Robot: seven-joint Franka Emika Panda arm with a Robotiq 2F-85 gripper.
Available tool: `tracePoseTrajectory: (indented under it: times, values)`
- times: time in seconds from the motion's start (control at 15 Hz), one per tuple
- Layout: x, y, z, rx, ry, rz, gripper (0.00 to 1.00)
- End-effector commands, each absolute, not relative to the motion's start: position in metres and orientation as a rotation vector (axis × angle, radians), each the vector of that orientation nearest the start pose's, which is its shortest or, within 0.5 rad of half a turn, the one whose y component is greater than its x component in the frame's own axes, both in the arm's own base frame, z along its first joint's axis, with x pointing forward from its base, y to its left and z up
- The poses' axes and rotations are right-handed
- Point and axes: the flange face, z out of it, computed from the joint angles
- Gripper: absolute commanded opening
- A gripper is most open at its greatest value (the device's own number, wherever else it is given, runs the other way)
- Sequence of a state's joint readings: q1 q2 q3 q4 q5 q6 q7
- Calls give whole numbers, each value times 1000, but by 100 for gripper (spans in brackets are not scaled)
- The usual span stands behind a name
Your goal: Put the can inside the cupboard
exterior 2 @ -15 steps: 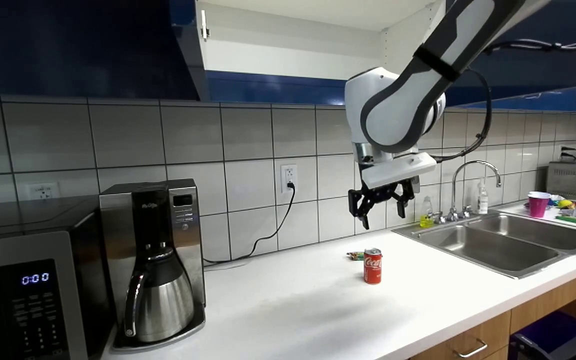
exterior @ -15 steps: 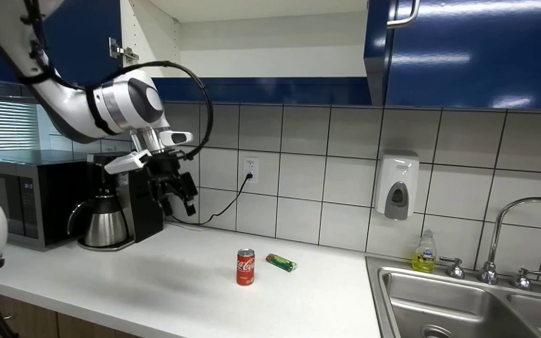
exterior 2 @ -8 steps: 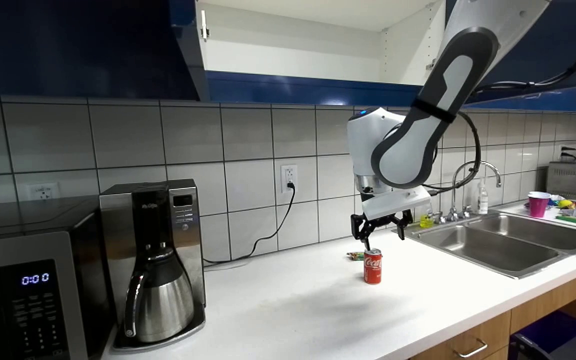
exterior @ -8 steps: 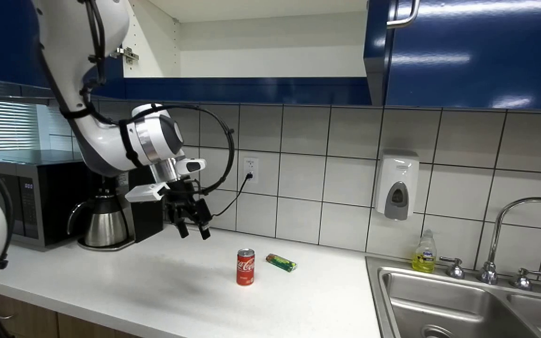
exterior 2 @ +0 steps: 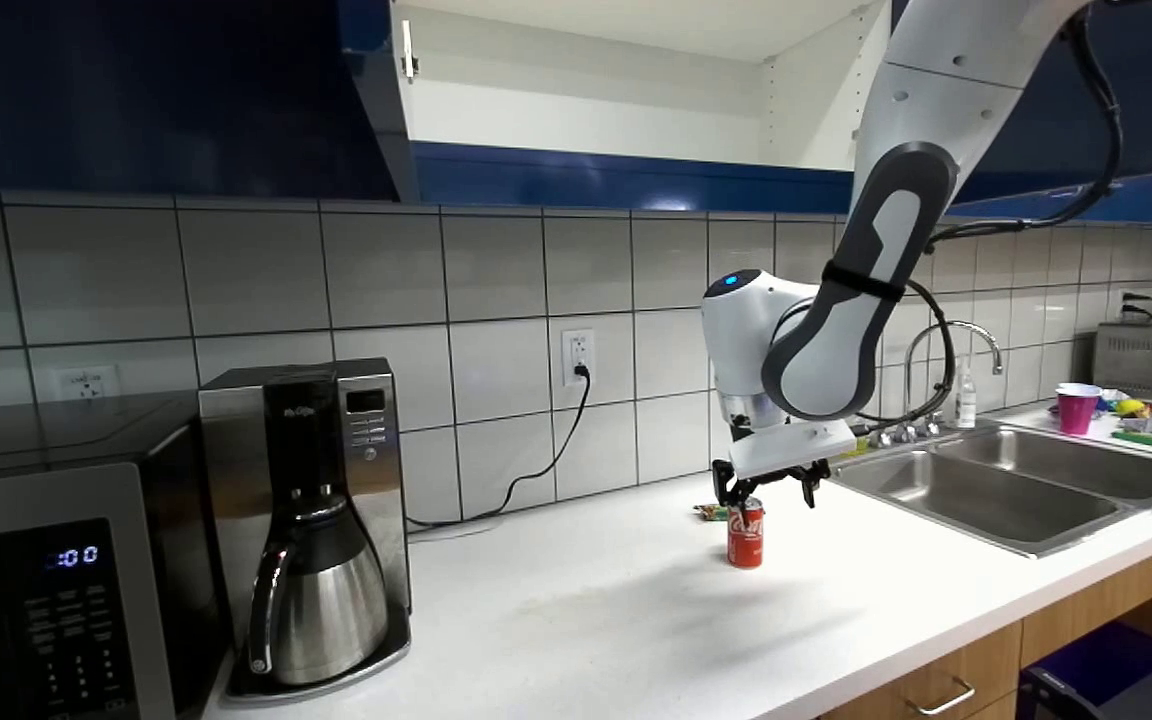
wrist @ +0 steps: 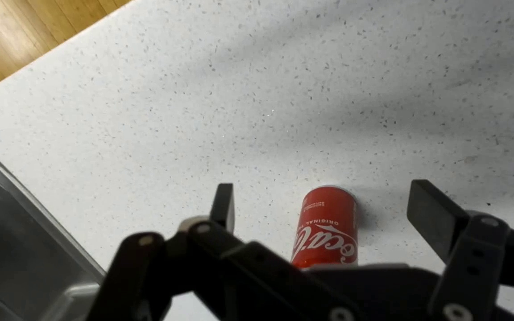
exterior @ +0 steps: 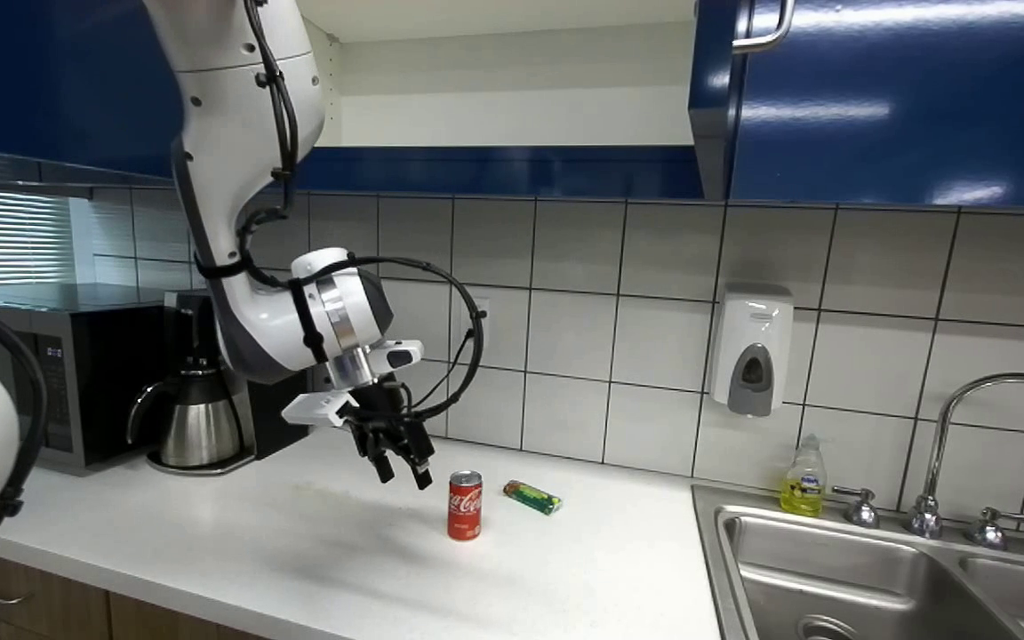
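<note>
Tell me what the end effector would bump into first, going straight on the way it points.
Probably the red can: in an exterior view the end effector slants down toward it, and the wrist view frames it between the open fingers. Depth is unclear; the white countertop might come first.

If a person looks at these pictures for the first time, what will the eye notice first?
The eye would probably fall first on the can, bright red and upright on the white counter. Next comes the big white arm, which slants down from the top in both exterior views to an open gripper above the counter. Higher up, the cupboard stands open, its white interior edged in glossy blue.
</note>
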State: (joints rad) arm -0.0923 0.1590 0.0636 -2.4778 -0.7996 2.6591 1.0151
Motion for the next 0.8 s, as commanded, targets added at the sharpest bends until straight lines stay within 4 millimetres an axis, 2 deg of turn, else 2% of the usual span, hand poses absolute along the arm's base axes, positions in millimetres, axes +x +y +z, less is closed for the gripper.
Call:
tracePoseTrajectory:
  times: [0.0, 0.4, 0.73]
  values:
    - [488, -4, 206, -3382, 625, -363, 100]
    - [508, -25, 178, -3396, 637, -421, 100]
    - [530, -32, 161, -3412, 598, -489, 100]
